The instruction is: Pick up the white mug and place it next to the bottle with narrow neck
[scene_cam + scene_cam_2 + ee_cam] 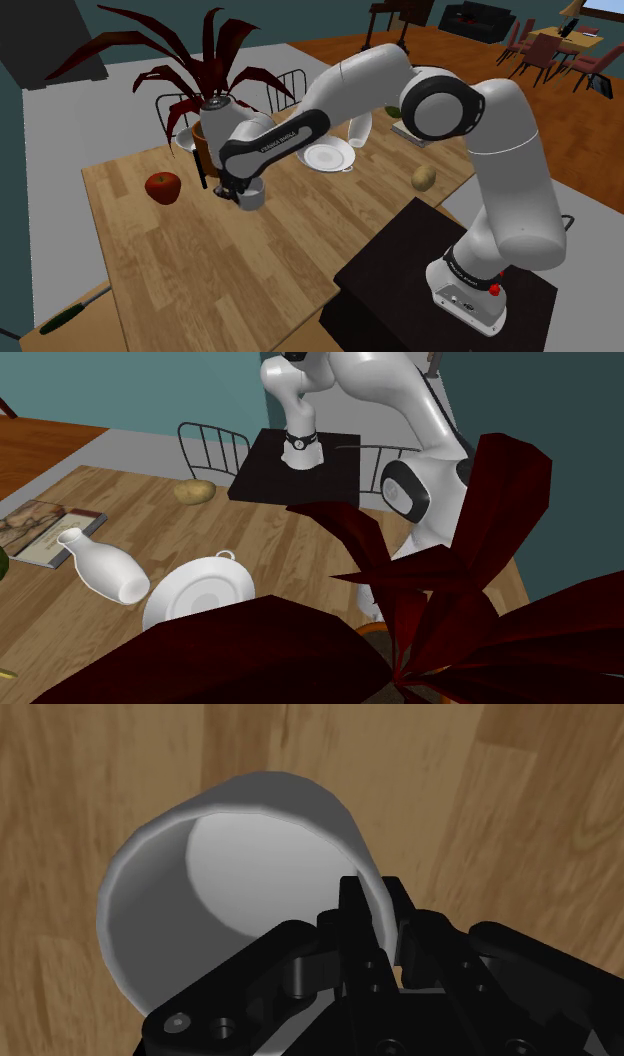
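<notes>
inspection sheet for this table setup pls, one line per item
surface: wooden table, bare planks in front of the arm
job's things: white mug, its wall between the fingers; white bottle with a narrow neck beside the plate, apart from the mug
clutter: red apple, potato, magazine, potted plant with dark red leaves
grippers: black gripper shut on the mug's wall, one finger inside, one outside
cables: nothing seen
surroundings: black stand at the table's edge; green-handled tool on a separate wooden surface beside the table
</notes>
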Robot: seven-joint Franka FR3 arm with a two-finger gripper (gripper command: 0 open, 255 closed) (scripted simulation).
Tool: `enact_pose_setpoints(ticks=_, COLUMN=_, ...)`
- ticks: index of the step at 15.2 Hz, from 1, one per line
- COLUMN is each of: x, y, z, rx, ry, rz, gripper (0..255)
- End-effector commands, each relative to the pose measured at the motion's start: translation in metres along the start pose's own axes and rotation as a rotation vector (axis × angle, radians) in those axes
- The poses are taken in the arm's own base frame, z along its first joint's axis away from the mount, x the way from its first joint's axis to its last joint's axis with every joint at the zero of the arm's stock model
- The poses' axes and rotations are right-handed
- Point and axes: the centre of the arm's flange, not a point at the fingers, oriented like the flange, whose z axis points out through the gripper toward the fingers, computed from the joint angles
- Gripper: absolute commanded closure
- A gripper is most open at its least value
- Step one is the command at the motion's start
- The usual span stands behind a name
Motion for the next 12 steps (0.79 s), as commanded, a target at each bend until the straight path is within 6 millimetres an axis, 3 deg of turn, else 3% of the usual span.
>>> enact_pose_setpoints(ticks=1, x=0.0, y=0.001, z=-0.011, rx=0.0, ry=0.0, rz=0.0, gripper=255)
enact_pose_setpoints(ticks=12, x=0.0, y=0.004, z=-0.069, rx=0.0, ry=0.0, rz=0.0, gripper=255)
